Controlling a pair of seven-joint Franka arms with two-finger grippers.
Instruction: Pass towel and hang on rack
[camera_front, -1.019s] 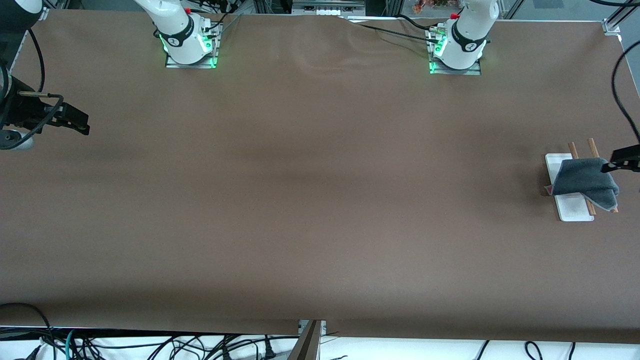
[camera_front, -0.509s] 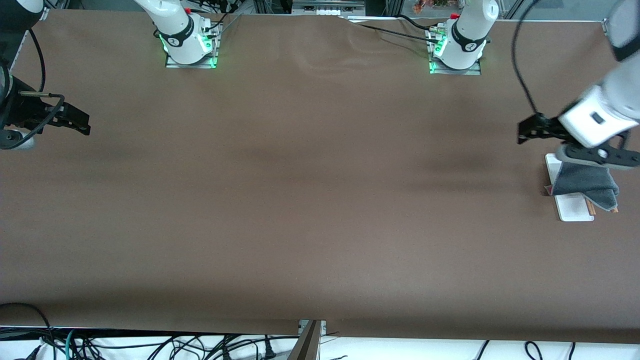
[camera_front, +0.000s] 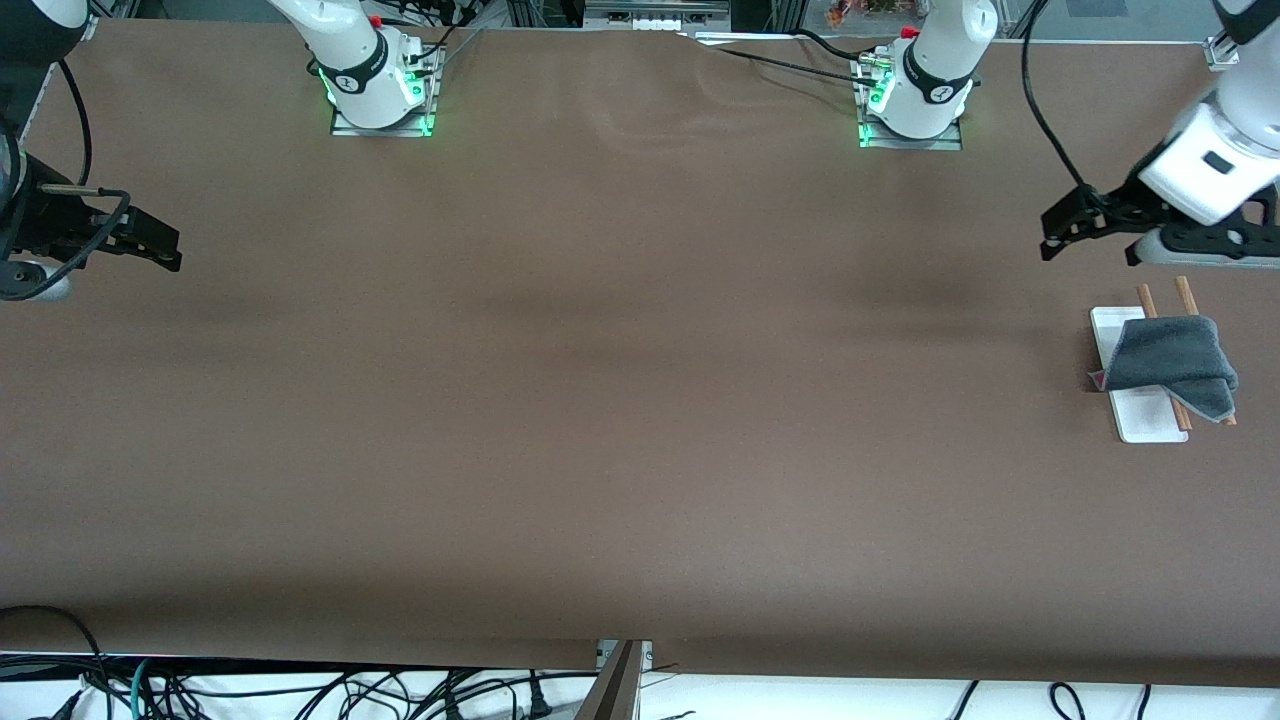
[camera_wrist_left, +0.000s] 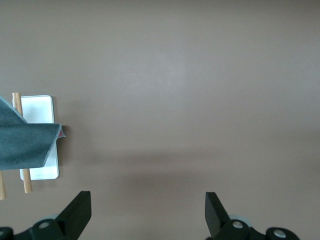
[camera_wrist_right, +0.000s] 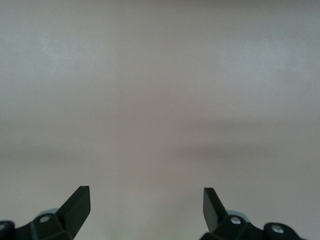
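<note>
Since the soft, limp dark grey towel (camera_front: 1170, 365) drapes over the brown-rodded white rack (camera_front: 1148, 417), you'd pinch its hanging edge; the left gripper (camera_front: 1092, 228) hovers spread beside the rack, while the right gripper (camera_front: 150, 245) waits spread well apart from it.

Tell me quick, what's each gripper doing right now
Left gripper: open, holding nothing, over bare table beside the rack with the towel on it.
Right gripper: open, holding nothing, waiting at its table end.
</note>
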